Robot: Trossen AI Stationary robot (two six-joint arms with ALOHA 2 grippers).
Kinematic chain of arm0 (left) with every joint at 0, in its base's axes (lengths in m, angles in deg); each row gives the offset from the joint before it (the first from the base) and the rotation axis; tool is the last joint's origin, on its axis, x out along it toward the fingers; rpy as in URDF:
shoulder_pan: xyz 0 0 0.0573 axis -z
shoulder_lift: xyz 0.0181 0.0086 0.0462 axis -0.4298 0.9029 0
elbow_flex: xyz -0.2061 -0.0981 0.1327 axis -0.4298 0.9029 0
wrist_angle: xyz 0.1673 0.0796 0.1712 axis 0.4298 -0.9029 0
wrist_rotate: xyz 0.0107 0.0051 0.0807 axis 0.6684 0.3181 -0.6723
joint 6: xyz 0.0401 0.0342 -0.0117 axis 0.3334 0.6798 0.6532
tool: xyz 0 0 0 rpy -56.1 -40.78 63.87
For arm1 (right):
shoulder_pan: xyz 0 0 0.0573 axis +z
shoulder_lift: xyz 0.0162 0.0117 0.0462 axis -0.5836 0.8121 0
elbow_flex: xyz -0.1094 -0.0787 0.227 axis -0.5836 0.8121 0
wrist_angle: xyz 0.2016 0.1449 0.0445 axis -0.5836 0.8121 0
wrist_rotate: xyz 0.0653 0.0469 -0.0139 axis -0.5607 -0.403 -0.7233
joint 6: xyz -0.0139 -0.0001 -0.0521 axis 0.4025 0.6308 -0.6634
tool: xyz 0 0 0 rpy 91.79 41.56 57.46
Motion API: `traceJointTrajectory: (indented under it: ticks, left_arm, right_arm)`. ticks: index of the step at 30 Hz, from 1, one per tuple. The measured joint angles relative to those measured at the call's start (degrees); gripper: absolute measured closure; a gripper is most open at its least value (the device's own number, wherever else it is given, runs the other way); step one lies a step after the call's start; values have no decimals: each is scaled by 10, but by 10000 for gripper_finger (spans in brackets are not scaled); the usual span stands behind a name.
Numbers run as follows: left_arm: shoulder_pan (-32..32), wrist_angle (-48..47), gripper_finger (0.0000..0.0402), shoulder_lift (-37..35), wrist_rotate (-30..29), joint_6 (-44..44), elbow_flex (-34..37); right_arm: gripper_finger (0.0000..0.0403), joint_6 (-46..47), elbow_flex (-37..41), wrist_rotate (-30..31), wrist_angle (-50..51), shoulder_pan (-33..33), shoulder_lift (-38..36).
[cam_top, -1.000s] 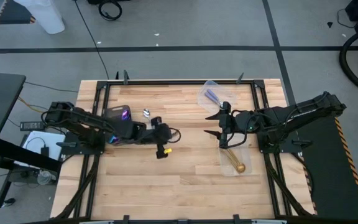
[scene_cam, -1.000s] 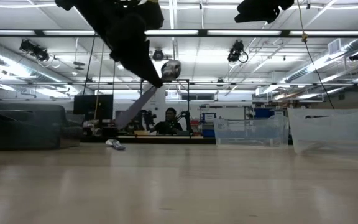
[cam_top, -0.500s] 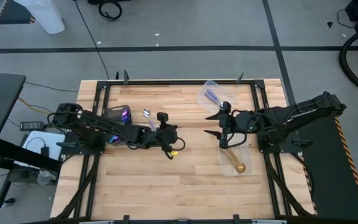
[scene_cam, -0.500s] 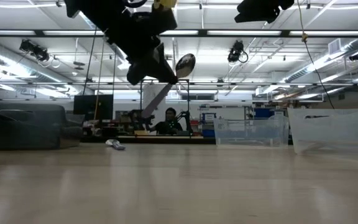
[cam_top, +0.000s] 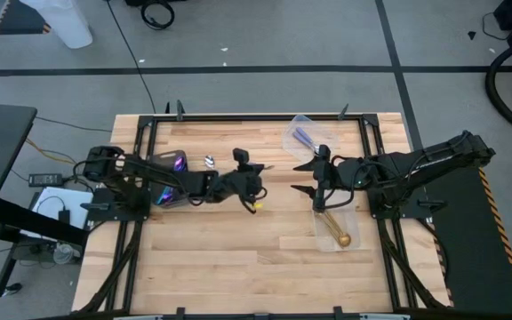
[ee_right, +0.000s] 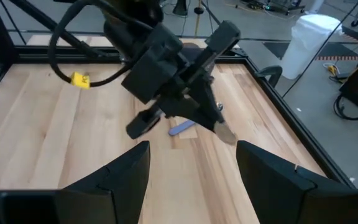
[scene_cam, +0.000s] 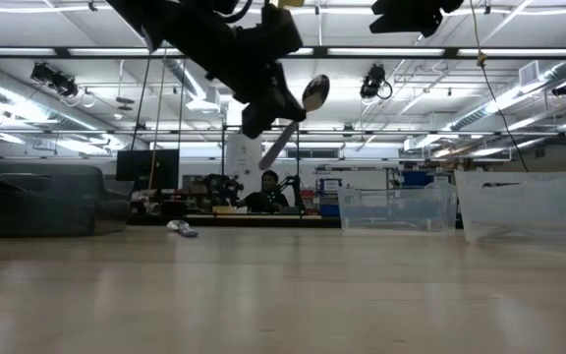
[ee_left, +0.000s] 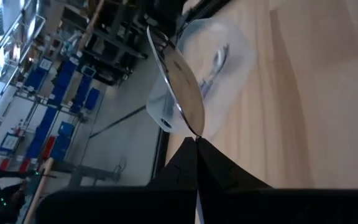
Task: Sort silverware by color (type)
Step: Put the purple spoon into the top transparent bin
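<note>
We count more than five pieces of silverware: a shiny silver spoon with a lilac handle (scene_cam: pixel 303 106) is pinched in the left gripper (cam_top: pixel 258 174), whose fingers are pressed together on its handle, held in the air above the middle of the wooden table (cam_top: pixel 238 267) with the bowl sticking out past the fingertips. A second silver spoon (cam_top: pixel 210 162) lies on the table near the left arm, iridescent purple-blue silverware (cam_top: pixel 179 164) sits in a dark grey plastic container (cam_top: pixel 165 163) at left, purple-handled silverware (cam_top: pixel 305 137) lies in a clear container (cam_top: pixel 297 125) at the far edge, and gold silverware (cam_top: pixel 337 231) lies in a clear container (cam_top: pixel 329 242) under the right arm. That makes three containers; the left arm partly hides the left one. The right gripper (cam_top: pixel 305 178) hovers spread wide, holding nothing, near the held spoon and apart from it.
</note>
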Motion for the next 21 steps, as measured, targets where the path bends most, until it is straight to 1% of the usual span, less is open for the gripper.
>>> traceJointTrajectory:
  ticks: [5, 7, 9, 12, 16, 18, 21]
  left_arm:
    - [-32, 97, 399, 21, 58, 65, 0]
    - [-45, 133, 399, 32, 95, 92, 0]
    - [-55, 155, 399, 39, 135, 92, 1]
    - [-68, 184, 399, 43, 174, 48, 1]
    - [-84, 231, 399, 42, 206, -15, 1]
    - [-91, 262, 399, 39, 249, -48, 0]
    - [-97, 308, 399, 38, 321, -107, 0]
  right_arm:
    - [154, 26, 0, 0, 2, 0, 0]
    - [154, 37, 0, 2, 7, 0, 0]
    - [154, 38, 0, 3, 11, 3, 0]
    - [154, 38, 0, 36, 29, 17, 0]
    - [154, 36, 0, 117, 53, 46, 0]
    - [154, 36, 0, 149, 57, 55, 0]
    - [154, 36, 0, 171, 56, 58, 0]
